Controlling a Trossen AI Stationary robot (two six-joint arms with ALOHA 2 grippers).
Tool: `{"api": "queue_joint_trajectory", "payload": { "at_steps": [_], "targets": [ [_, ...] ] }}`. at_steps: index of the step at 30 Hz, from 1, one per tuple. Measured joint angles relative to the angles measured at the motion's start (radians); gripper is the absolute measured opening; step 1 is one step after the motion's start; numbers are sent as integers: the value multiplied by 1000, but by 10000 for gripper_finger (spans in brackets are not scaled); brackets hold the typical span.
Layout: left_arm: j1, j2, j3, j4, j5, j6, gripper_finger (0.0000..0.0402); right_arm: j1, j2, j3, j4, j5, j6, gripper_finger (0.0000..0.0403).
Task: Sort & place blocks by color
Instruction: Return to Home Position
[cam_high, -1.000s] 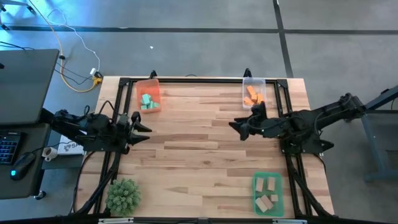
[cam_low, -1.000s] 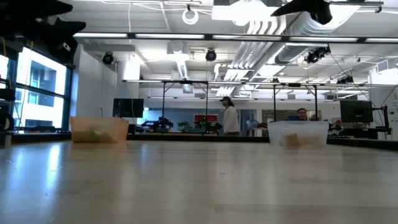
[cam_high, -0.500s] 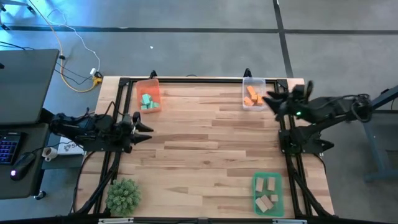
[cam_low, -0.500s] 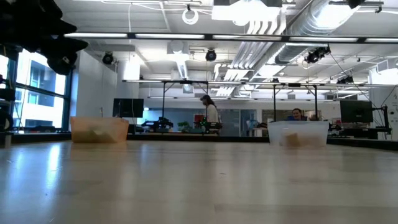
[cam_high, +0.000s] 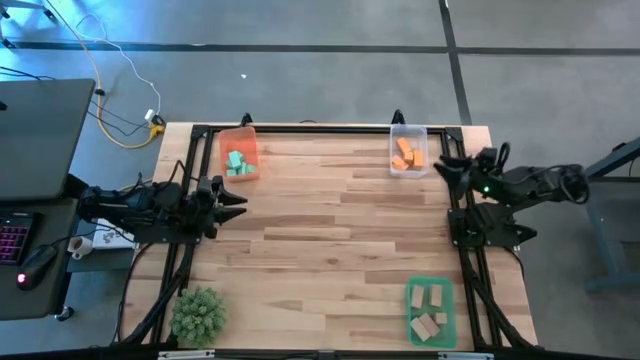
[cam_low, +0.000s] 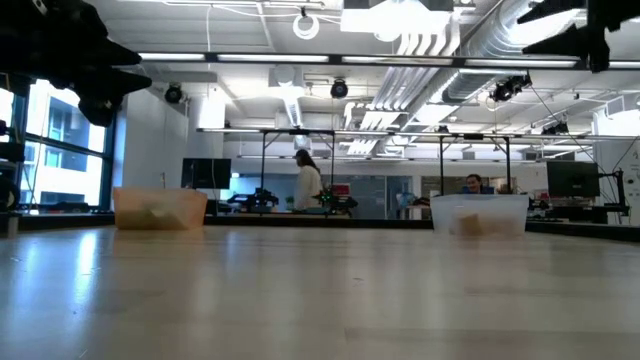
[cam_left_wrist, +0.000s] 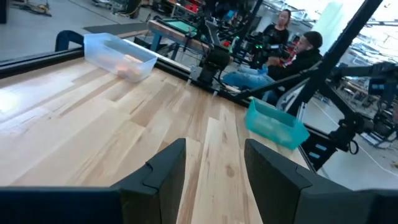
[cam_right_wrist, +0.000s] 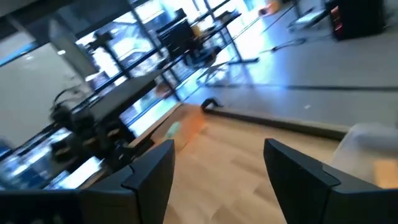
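Note:
Every block in view lies inside a tray. The teal-green blocks (cam_high: 237, 163) are in the orange tray (cam_high: 238, 137) at the far left. The orange blocks (cam_high: 404, 155) are in the clear tray (cam_high: 408, 131) at the far right. The tan blocks (cam_high: 428, 311) are in the green tray (cam_high: 430, 284) at the near right. My left gripper (cam_high: 238, 197) (cam_left_wrist: 214, 149) hovers open over the table's left side, near of the orange tray. My right gripper (cam_high: 447, 168) (cam_right_wrist: 217, 149) hovers open at the right edge, beside the clear tray.
A spiky green plant (cam_high: 197, 312) stands at the near left corner. A black frame (cam_high: 320, 128) runs round the table edges. The wooden middle of the table (cam_high: 330, 230) carries nothing. People show in the room beyond the table (cam_low: 305, 185).
My right arm has drawn back from the middle of the table toward the right edge, ending beside the clear tray. In the low view a person has walked leftward in the room behind.

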Motion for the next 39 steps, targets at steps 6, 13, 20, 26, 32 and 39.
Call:
{"api": "queue_joint_trajectory", "payload": {
  "at_steps": [6,13,20,26,32,39],
  "targets": [
    [0,0,0,0,-3,-5,154,0,-120,-186,181,-191,-68,231],
    [0,0,0,0,-3,-18,154,0,-210,-319,312,-482,-230,231],
    [0,0,0,0,-3,72,154,0,-217,-410,427,-638,-397,231],
    [0,0,0,-9,-3,138,154,0,-217,-496,495,-656,-408,231],
    [0,0,0,-3,-37,116,154,0,-217,-552,540,-653,-392,231],
    [-1,0,0,90,10,189,154,0,-217,-564,539,-650,-392,231]
  ]
}}
